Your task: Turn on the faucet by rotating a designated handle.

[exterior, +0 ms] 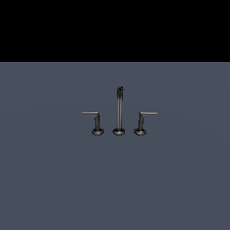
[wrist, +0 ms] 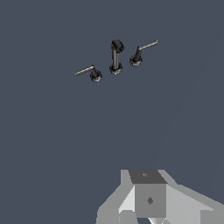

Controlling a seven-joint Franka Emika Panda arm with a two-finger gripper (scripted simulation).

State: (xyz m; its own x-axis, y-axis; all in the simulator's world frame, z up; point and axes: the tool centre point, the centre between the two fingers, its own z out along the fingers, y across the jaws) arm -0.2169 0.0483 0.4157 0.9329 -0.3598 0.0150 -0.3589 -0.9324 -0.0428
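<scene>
Still approach step: tool (wrist: 151, 218) well apart from handle (exterior: 93, 117); finger state unreadable. Next: descend beside lever arm, push.

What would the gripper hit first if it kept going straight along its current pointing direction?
Probably bare floor. In the wrist view the gripper is far from the faucet and its handle, with nothing between them. Depth is unclear, and the jaws are out of frame.
</scene>
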